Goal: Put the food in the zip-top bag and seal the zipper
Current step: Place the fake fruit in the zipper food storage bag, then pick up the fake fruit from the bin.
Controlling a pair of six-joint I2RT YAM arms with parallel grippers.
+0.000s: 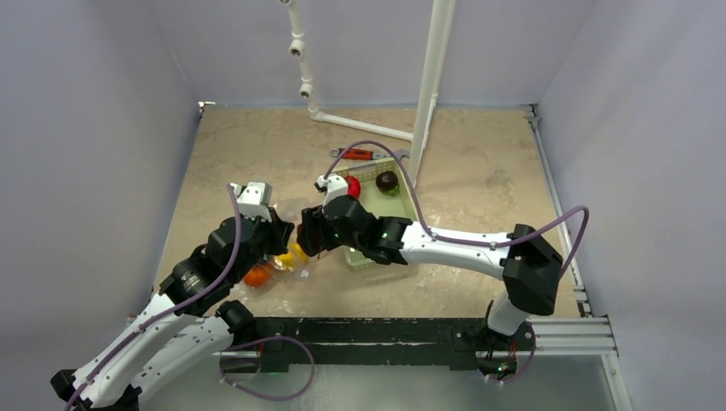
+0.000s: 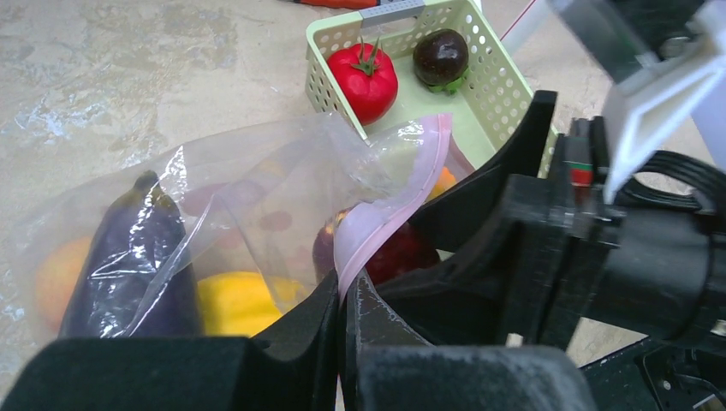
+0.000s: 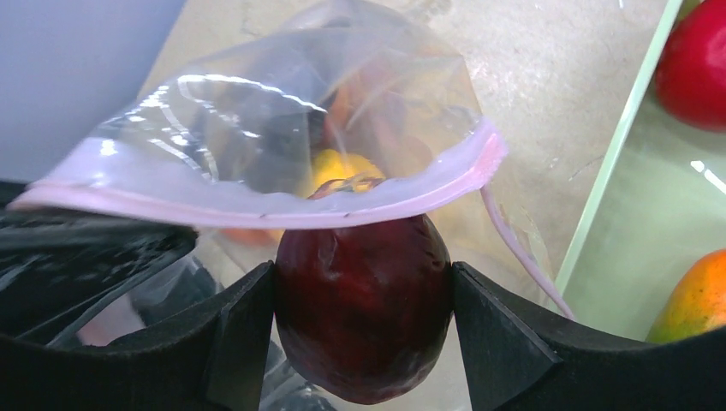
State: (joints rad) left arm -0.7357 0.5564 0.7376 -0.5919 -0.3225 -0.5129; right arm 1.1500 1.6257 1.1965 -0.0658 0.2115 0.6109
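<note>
Right wrist view: the right claw (image 3: 364, 330) is clamped on a dark red fruit (image 3: 360, 282) at the mouth of the zip-top bag (image 3: 291, 111). The left claw (image 2: 342, 312), pinched on the zipper (image 2: 398, 201), holds it open, presumably for entry.

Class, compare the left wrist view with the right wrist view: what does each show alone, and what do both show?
Left wrist only: the dark purple fruit in the basket, and the left tool plainly pinching the zipper. Right wrist only: a close-up of the right tool clamping the dark red fruit at the mouth of the bag. Both: bag, zipper, basket, that fruit, a yellow piece.
</note>
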